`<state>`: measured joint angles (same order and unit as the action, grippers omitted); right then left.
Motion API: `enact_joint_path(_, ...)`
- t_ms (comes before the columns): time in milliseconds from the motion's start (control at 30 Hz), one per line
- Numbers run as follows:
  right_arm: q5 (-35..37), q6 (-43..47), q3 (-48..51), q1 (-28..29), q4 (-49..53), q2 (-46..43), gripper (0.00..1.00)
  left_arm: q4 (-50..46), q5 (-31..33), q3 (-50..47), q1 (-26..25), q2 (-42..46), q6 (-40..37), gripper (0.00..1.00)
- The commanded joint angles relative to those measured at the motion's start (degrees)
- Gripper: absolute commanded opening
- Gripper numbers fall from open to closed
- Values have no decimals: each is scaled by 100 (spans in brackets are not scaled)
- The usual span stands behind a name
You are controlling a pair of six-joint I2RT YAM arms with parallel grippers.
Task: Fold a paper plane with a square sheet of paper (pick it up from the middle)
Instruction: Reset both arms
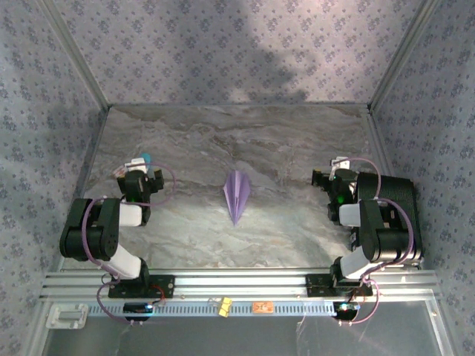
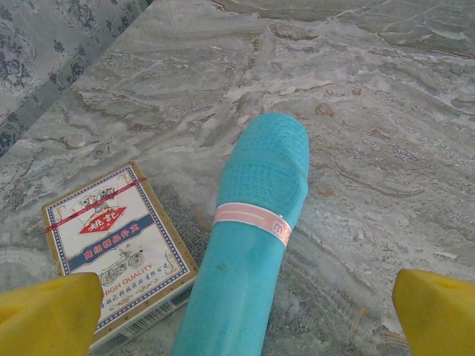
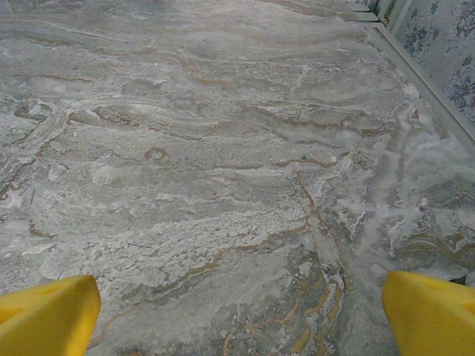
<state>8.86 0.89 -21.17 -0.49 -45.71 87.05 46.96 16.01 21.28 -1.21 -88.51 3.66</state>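
Note:
The paper plane [image 1: 237,194] lies on the marble table top in the middle of the top view, a slim lavender dart with a centre crease, its tip towards the arms. The square sheet of paper is folded into this plane. My left gripper [image 1: 141,169] rests at the left, well apart from the plane. In the left wrist view this gripper [image 2: 245,319] is open, yellow fingertips [image 2: 52,311] wide apart and holding nothing. My right gripper [image 1: 338,170] sits at the right, equally far from the plane. It [image 3: 241,315] is open over bare marble.
A teal tube [image 2: 252,237] with a pink band lies on the table under the left gripper, beside a boxed deck of cards [image 2: 119,245]. A black box [image 1: 401,215] stands by the right arm. Patterned walls [image 1: 223,52] close in the table on three sides.

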Motion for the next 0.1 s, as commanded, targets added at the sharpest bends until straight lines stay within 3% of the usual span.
enact_joint_path(0, 143, -71, -63, 5, -131, -11, 99, 234, -63, 96, 27, 76, 50, 100)
enact_joint_path(67, 143, -71, -65, 6, -131, -12, 99, 230, -63, 96, 32, 74, 47, 100)
